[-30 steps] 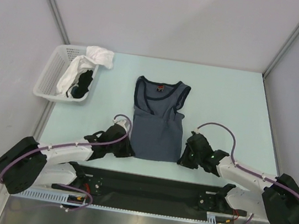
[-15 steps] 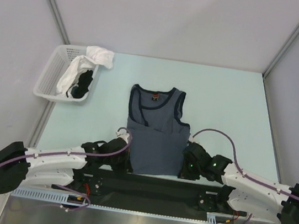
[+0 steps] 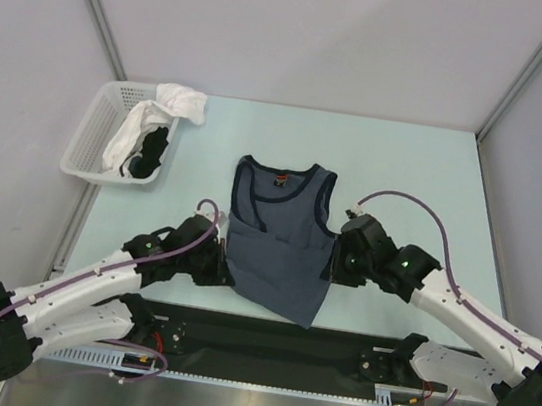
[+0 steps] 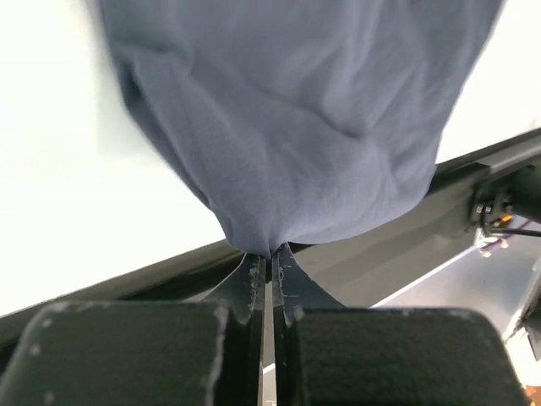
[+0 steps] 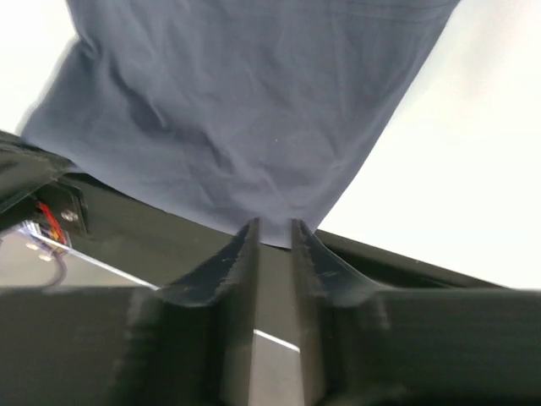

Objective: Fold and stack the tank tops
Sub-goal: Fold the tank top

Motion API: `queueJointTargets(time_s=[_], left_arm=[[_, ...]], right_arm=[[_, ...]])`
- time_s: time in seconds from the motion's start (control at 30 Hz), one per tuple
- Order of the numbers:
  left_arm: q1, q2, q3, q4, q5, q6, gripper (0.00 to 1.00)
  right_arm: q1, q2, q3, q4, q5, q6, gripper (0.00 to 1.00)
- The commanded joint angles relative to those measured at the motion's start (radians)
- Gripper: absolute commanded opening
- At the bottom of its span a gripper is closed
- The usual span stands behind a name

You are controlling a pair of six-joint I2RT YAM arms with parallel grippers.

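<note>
The dark slate-blue tank top lies in the middle of the table, neck away from me, its lower hem lifted and slanting over the near edge. My left gripper is shut on the hem's left corner; in the left wrist view the cloth bunches out of the pinched tips. At the hem's right side my right gripper has its jaws slightly apart, and the cloth edge hangs just past the tips, ungripped. The hem's right corner droops toward the base rail. The black tank top lies in the basket.
The white lattice basket stands at the back left, with a white cloth draped over its far rim. The black base rail runs along the near edge. Grey walls close in the table on three sides.
The shirt was dragged toward the near edge, then both arms rose and swung back with its hem. The right jaws have parted and the hem's right corner has dropped.
</note>
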Motion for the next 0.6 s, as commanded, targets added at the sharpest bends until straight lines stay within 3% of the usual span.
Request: queueJointTargets(time_s=[0.0,0.3,0.57], left_arm=[[0.011,0.031,0.018,0.004,0.065,0.053,0.00],[-0.013,-0.073,-0.151,0.044,0.084,-0.030,0.00],[-0.083,-0.023,-0.217,0.131,0.094,-0.076,0.00]], right_arm=[[0.032,0.025,-0.027,-0.014,-0.053,-0.040,0.29],[0.199,-0.072,-0.308,0.174,-0.039,0.234,0.51],[0.294,0.022,-0.420,0.375,-0.030,0.346,0.58]])
